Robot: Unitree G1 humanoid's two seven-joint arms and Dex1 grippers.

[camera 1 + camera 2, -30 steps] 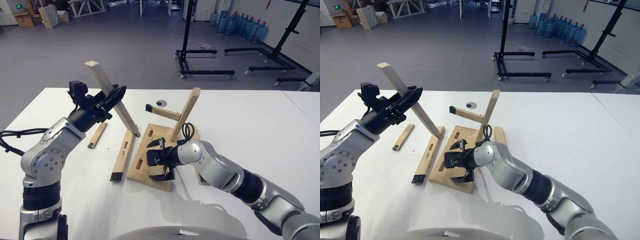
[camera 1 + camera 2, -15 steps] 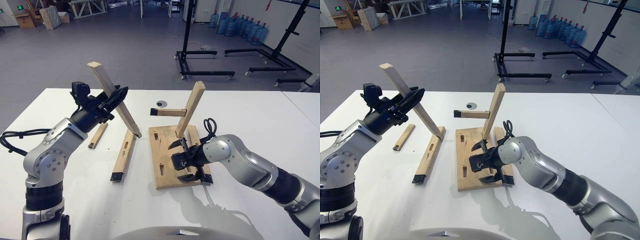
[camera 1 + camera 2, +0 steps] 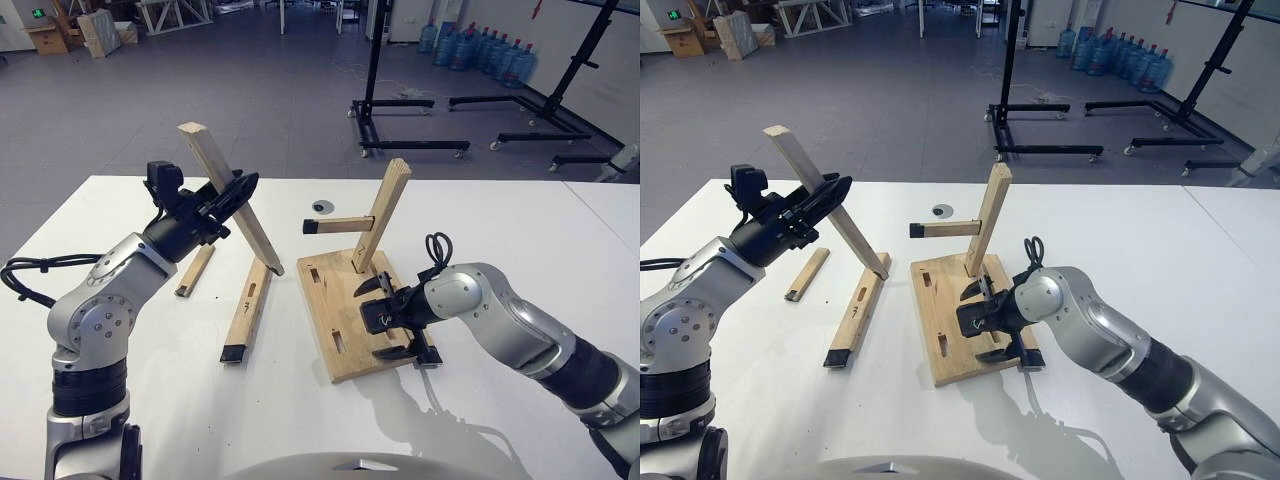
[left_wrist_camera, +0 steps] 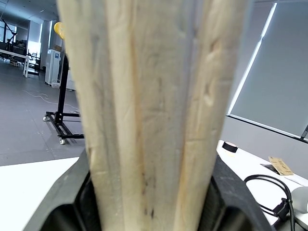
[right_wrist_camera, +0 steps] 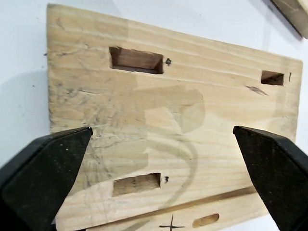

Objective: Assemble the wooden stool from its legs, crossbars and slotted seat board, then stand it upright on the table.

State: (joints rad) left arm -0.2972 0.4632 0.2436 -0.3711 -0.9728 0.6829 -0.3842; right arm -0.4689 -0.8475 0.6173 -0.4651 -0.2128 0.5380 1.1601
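In the head views, the slotted seat board (image 3: 340, 310) is seen lying flat on the white table (image 3: 520, 230). One leg (image 3: 380, 210) is already stood in its far slot, and a crossbar (image 3: 335, 225) juts from that leg to the left. The right gripper (image 3: 385, 318) is held just over the board's near right part, fingers spread and nothing grasped. A second leg (image 3: 205, 150) is clamped in the left gripper (image 3: 232, 195) and held tilted above the table, to the left of the board. A third leg (image 3: 247, 305) and a short crossbar (image 3: 196, 270) lie flat beneath it.

Leg fitting is judged to be the step in hand, with most of the assembly left. The held leg's lower end would next have to be lined up with a free slot while the board is steadied. Beyond the table a grey floor is seen, with black wheeled stands (image 3: 410, 100) and water bottles (image 3: 490, 60) far right.

In the left wrist view, the held leg is gripped between black fingers (image 4: 72, 197).

In the right wrist view, the board's open slots (image 5: 136, 59) are seen between the wide-set fingers (image 5: 43, 168), neither clearly pressed against the wood.
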